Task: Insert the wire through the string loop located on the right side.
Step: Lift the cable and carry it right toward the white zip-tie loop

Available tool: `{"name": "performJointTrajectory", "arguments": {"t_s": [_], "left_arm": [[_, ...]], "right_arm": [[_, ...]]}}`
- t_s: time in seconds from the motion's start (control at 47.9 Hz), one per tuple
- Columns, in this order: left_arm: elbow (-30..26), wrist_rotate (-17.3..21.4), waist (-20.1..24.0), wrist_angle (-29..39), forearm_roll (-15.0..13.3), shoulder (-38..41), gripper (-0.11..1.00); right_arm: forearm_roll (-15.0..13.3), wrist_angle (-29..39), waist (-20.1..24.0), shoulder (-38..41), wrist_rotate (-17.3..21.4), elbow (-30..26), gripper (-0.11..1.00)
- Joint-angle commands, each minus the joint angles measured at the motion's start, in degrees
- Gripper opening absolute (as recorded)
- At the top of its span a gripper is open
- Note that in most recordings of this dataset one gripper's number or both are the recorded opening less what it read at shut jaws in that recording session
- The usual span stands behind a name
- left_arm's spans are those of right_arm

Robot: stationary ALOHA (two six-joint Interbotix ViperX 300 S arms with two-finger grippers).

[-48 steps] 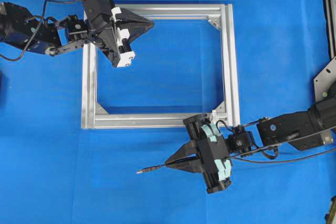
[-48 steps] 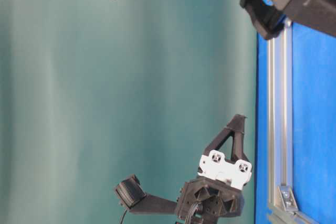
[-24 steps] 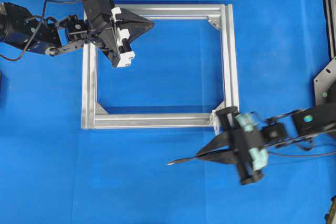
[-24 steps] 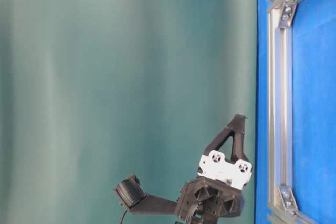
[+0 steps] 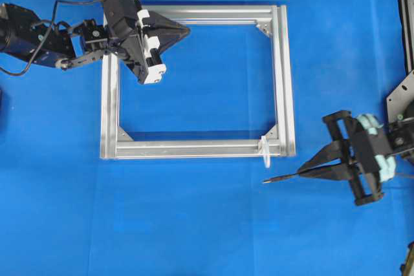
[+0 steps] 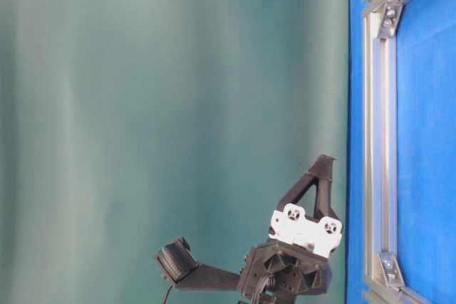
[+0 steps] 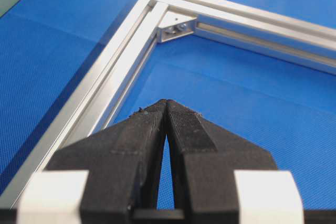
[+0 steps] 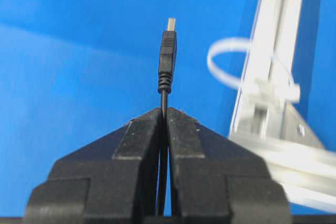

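Gripping the wire [image 8: 167, 59] between closed fingers, the right hand [image 5: 309, 170] hovers over the blue desk [image 5: 194, 224] at about four o'clock from the aluminium frame [image 5: 282, 75]; the plug points toward nine o'clock, its metal tip just short of the string loop [image 5: 266, 150]; that white loop stands at the frame's lower right corner; the left hand [image 5: 184, 29] sits pressed together, empty, over the frame's top rail at eleven o'clock.
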Motion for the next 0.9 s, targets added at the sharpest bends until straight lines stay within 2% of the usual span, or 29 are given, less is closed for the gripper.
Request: {"name": "performJointTrajectory", "arguments": {"t_s": [0.0, 0.585, 0.877], "left_arm": [[-0.4, 0.0, -0.2, -0.4, 0.2, -1.8, 0.0], [-0.4, 0.0, -0.4, -0.4, 0.2, -1.8, 0.0], [-0.4, 0.0, -0.6, -0.4, 0.2, -1.8, 0.0]], "right_arm": [[0.1, 1.2, 0.2, -2.5, 0.0, 0.5, -0.03], [0.0, 1.4, 0.0, -3.7, -0.3, 1.6, -0.03], [0.0, 0.9, -4.3, -4.9, -0.7, 2.4, -0.03]]}}
